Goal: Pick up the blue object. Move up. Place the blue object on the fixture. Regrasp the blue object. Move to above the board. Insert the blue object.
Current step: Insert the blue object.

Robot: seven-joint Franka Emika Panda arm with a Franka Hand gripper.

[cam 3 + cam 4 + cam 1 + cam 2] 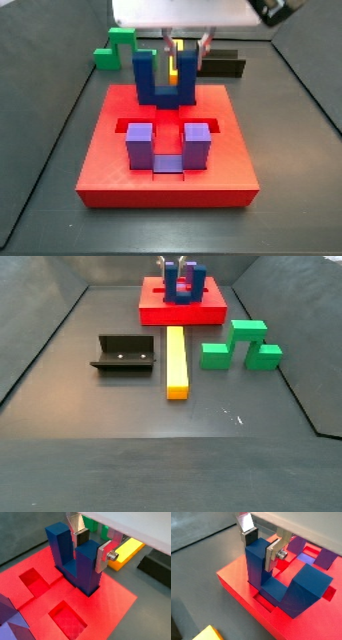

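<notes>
We see the claw point(91, 548) above the board point(110, 592), clamped on one prong of the blue object point(73, 554); in both wrist views a silver finger plate lies flat against each side of that prong. The blue object stands upright with its base down in a recess of the board, the two prongs pointing up, and in a wrist view point(281, 582) the base sits partly below the red surface. In a side view the blue object point(163, 80) is at the far part of the board point(167, 175), and the purple block point(167, 148) stands in another recess nearer to the camera, well apart from the claw point(187, 45). Two empty cut-outs point(67, 617) show in the red surface beside the blue object. On the tabletop, in a side view, the fixture point(124, 354) stands alone, the yellow bar point(175, 361) lies just beside it, and the green stepped block point(241, 344) is on the other side of the bar. The board point(183, 308) is at the far end there, with the claw point(177, 268) over it.
</notes>
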